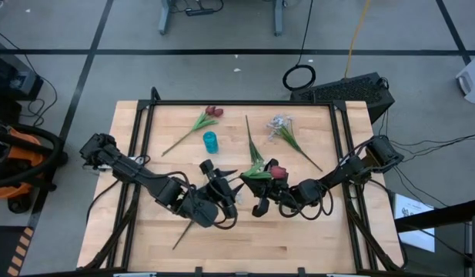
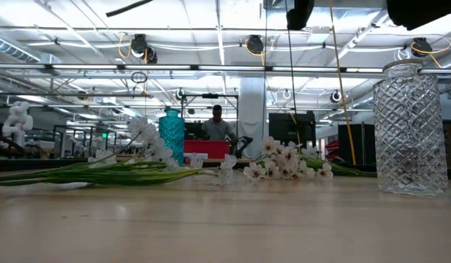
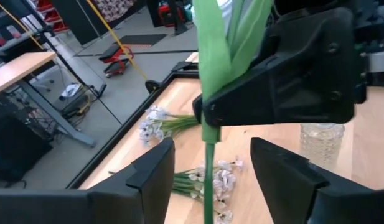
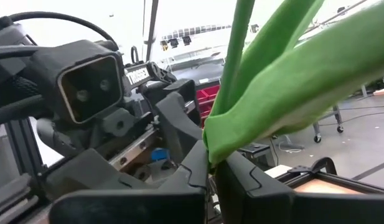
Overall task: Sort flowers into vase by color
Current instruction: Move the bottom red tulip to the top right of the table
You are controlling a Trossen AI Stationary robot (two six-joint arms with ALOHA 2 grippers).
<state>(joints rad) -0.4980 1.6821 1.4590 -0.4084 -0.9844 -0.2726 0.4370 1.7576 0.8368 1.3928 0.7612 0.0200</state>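
A red-budded flower point(image 1: 277, 171) with green leaves point(image 1: 256, 171) is held above the table's middle, and my right gripper point(image 4: 211, 168) is shut on it. My left gripper point(image 3: 207, 186) faces it from the table's left. It is open, and its fingers stand on either side of the flower's stem point(image 3: 208, 168) without touching it. A small blue vase point(image 1: 211, 141) stands toward the far side. A clear cut-glass vase point(image 2: 410, 128) also stands on the table. Another red flower point(image 1: 212, 113) and a white spray point(image 1: 280, 125) lie near the far edge. My right gripper pinches the flower between its two fingertips at the base of the leaves point(image 4: 224, 146), where they join the stem point(image 3: 208, 127). The fingers lie across the stem. The flower is lifted clear of the table, and its bare stem runs on past the fingers.
White blossom sprays point(image 2: 283, 166) lie on the wood between the two vases. A loose stem point(image 1: 183, 235) sticks out below my left arm near the front edge. Black rails point(image 1: 141, 138) run along the table's left, right and far sides.
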